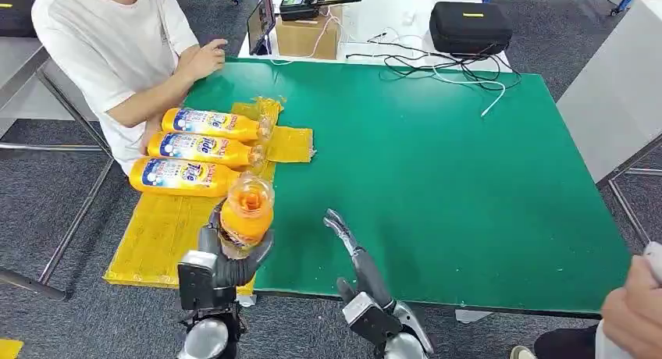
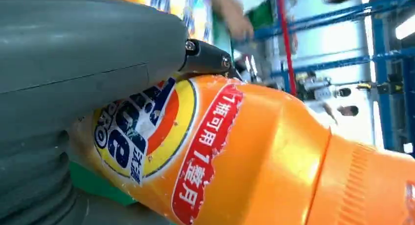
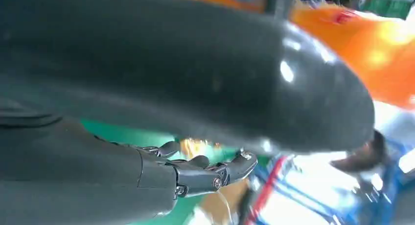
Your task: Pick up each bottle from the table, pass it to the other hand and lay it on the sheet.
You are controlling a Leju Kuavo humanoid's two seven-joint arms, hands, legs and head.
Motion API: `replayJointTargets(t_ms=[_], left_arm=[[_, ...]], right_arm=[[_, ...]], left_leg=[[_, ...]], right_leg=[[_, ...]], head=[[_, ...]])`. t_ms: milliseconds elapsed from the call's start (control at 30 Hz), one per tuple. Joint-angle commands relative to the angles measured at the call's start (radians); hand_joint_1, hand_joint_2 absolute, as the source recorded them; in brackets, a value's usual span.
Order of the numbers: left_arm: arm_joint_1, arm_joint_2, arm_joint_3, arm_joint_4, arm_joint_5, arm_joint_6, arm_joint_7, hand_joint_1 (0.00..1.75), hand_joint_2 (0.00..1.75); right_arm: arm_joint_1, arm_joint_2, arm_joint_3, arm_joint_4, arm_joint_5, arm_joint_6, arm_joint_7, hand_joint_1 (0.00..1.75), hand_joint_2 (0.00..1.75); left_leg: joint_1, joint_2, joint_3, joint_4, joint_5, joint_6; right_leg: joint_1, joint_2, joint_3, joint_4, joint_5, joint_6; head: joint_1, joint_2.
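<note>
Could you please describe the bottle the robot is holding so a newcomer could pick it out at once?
Start at the green table, then its near left edge beside the yellow sheet. There the left hand grips an orange bottle. Unlike the three bottles lying on the sheet, it is lifted, cap towards the camera.

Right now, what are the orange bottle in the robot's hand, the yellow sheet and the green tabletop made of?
Orange bottle with the blue and yellow label, gripped by the left hand: seemingly glossy plastic, with bright highlights and a ribbed cap. Yellow sheet: probably thin textured plastic or padding, crumpled at one corner. Green tabletop: matte, glare-free, perhaps felt or a rubber mat.
</note>
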Motion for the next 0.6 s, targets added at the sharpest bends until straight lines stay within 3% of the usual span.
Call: replayJointTargets(t_ms=[33, 233, 600], left_arm=[[-0.04, -0.038, 0.293, 0.18, -0.594, 0.035, 0.127, 1.75, 1.75], [-0.095, 0.04, 0.314, 0.357, -0.838, 0.035, 0.336, 1.75, 1.75], [-0.22, 0.104, 0.264, 0.55, -0.972, -0.051, 0.454, 1.75, 1.75]], right_arm=[[0.012, 0.018, -0.11, -0.019, 0.006, -0.027, -0.003, 0.0, 0.0], [0.028, 0.038, -0.128, -0.03, 0.024, -0.004, -0.005, 0.0, 0.0], [0.015, 0.028, -0.195, -0.007, 0.027, 0.013, -0.01, 0.0, 0.0]], left_leg=[[0.001, 0.001, 0.002, -0.001, 0.0, -0.001], [0.001, 0.0, 0.002, -0.002, 0.001, -0.003], [0.001, -0.001, 0.002, -0.002, 0.002, -0.002]], right_leg=[[0.001, 0.001, 0.002, -0.001, 0.0, -0.002], [0.002, -0.001, 0.002, -0.001, 0.0, -0.003], [0.001, -0.002, 0.002, -0.001, 0.001, -0.002]], head=[[0.0, 0.0], [0.0, 0.0], [0.0, 0.0]])
